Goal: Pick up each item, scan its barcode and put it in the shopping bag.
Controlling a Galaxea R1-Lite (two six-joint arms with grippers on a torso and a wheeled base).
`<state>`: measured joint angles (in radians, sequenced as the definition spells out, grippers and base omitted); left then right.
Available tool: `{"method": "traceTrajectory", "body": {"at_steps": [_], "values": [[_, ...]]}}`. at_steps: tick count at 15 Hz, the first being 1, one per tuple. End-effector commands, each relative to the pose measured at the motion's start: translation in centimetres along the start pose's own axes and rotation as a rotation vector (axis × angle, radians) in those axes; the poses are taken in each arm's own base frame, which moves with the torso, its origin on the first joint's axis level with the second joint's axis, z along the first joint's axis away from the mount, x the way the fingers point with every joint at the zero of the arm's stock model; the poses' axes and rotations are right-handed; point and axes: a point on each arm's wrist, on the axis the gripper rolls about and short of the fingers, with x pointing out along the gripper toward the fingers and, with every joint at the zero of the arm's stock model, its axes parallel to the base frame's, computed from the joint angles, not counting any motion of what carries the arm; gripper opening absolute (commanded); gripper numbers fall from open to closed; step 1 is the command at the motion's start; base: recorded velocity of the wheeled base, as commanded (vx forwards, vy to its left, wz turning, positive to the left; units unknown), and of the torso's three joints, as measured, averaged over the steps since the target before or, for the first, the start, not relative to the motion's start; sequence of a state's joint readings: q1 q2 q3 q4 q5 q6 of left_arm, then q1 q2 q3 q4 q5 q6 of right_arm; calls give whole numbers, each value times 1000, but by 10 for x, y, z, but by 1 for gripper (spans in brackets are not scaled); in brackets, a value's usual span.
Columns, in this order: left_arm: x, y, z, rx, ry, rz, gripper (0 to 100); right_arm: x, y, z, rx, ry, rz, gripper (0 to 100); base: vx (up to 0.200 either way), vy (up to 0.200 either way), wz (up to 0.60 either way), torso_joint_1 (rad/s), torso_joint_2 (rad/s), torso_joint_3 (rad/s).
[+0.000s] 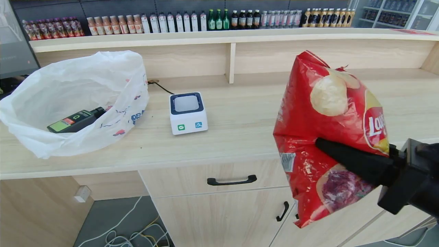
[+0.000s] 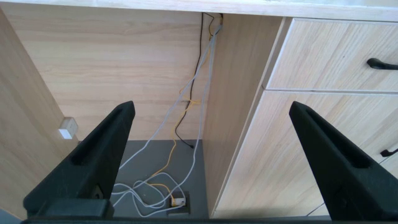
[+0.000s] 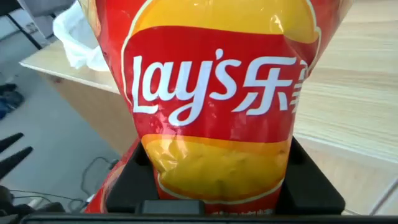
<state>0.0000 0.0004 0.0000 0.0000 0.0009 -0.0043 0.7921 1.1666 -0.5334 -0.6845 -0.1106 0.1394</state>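
Observation:
A red crisp bag [image 1: 329,137] hangs upright in the air off the counter's front right, and my right gripper [image 1: 329,145] is shut on its lower half. Its barcode patch [image 1: 287,161] faces left. In the right wrist view the crisp bag [image 3: 217,99] sits between the two black fingers [image 3: 134,180]. The white scanner box [image 1: 188,112] stands mid-counter. The white shopping bag [image 1: 79,85] lies open at the left, with a dark green bottle [image 1: 75,120] inside. My left gripper [image 2: 211,162] is open below the counter, facing the cabinet front.
A black cable [image 1: 161,85] runs from the scanner to the back of the wooden counter [image 1: 240,137]. A raised shelf behind carries a row of bottles [image 1: 212,20]. Drawers with black handles [image 1: 231,180] sit under the counter. Loose cables [image 2: 161,186] lie on the floor.

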Motion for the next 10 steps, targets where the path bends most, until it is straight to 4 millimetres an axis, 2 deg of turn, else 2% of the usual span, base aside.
{"method": "traceTrajectory", "body": {"at_steps": [1,3,4,6,8,10], "values": [[0,0,0,0,0,1,100,-10,6,7,-69,-36,-8,0,0,0,0,0,0,0],[0,0,0,0,0,-1,100,-6,5,8,-194,-36,-44,0,0,0,0,0,0,0],[0,0,0,0,0,-1,100,-2,6,15,-233,-55,-107,0,0,0,0,0,0,0],[0,0,0,0,0,1,100,5,5,18,-229,-59,-218,0,0,0,0,0,0,0],[0,0,0,12,0,-2,100,7,4,22,-229,-77,-235,0,0,0,0,0,0,0],[0,0,0,12,1,-2,100,5,2,16,-218,-64,-239,0,0,0,0,0,0,0]]}}
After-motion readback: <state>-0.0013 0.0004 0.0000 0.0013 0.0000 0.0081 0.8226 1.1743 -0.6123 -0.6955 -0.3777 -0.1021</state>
